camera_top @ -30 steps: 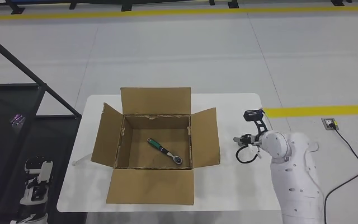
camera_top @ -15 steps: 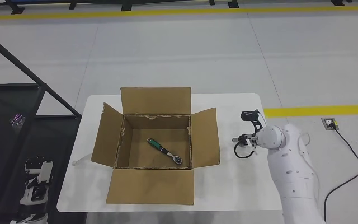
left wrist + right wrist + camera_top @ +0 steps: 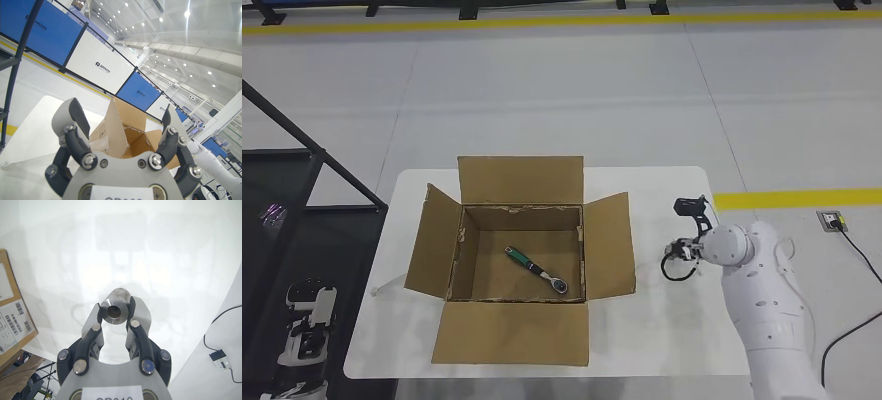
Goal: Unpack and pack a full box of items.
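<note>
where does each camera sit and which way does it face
Top view: above the arms, facing down on the table, the open cardboard box and the ratchet wrench inside; right arm shows.
Left wrist view: low by the table, tilted up at the box; the left gripper, open.
Right wrist view: facing down on the table; the right gripper shut on a metal socket.
Shared: all three show the box.

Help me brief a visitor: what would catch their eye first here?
The open cardboard box in the middle of the table, with a green-handled ratchet wrench lying on its floor. Beside the box, over the table, the right hand is shut on a short metal cylinder.
</note>
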Controlling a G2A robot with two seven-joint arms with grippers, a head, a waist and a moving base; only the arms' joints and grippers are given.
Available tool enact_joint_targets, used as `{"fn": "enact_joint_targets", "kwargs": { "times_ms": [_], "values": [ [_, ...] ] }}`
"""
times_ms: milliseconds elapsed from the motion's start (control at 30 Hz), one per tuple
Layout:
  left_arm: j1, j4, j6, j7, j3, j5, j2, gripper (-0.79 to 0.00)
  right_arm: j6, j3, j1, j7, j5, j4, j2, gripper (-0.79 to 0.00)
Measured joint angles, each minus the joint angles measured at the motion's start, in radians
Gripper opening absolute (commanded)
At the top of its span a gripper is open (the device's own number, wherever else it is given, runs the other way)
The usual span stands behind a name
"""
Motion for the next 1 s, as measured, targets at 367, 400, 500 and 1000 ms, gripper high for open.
{"fn": "enact_joint_targets", "kwargs": {
  "times_ms": [367,400,500,1000],
  "values": [
    [0.0,0.0,0.0,0.0,0.0,0.0,0.0,0.0,0.158,-0.093,-0.246,0.191,-0.152,-0.794,0.007,-0.785],
    [0.0,0.0,0.0,0.0,0.0,0.0,0.0,0.0,0.156,-0.108,-0.264,0.196,-0.167,-0.858,0.007,-0.785],
    [0.0,0.0,0.0,0.0,0.0,0.0,0.0,0.0,0.134,-0.166,-0.305,0.199,-0.195,-1.034,0.007,-0.785],
    [0.0,0.0,0.0,0.0,0.0,0.0,0.0,0.0,0.036,-0.569,-0.135,-0.018,-0.111,-0.973,-0.038,-0.785]
  ]
}}
